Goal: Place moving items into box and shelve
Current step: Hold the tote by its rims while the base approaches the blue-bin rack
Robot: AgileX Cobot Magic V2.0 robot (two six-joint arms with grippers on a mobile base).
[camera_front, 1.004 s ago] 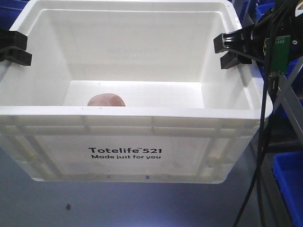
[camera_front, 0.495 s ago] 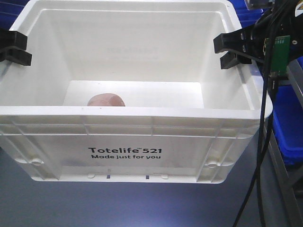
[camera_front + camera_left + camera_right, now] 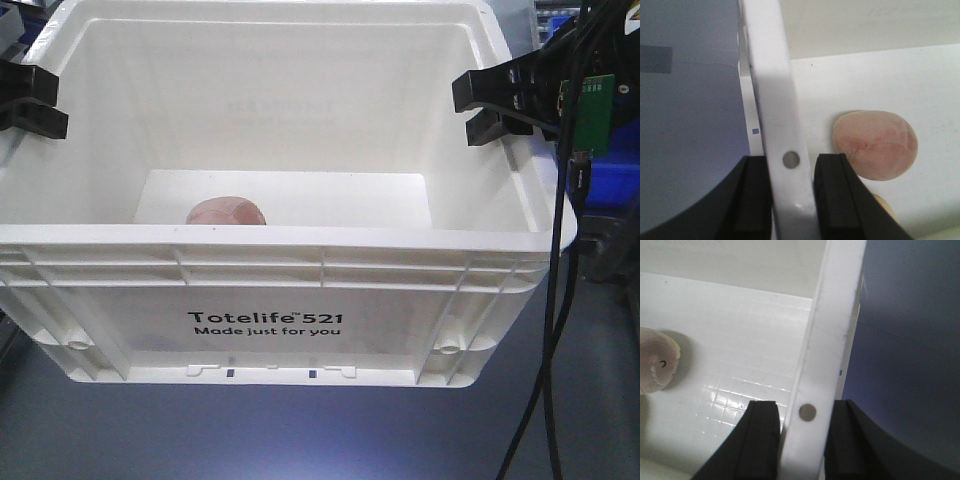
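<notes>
Grey floor point(image 3: 300, 440) shows beneath the white Totelife crate point(image 3: 265, 330), carried level because my left gripper point(image 3: 790, 195) and right gripper point(image 3: 802, 440) each clamp an opposite side rim. Its brownish-pink lump point(image 3: 226, 212) sits on the crate bottom, so I judge shelving comes next.

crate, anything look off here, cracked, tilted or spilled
Nothing stands out. The crate is about level, its side rims clamped by the left hand and the right hand. No cracks show, and the lump lies on the floor inside, nearer the left wall.
</notes>
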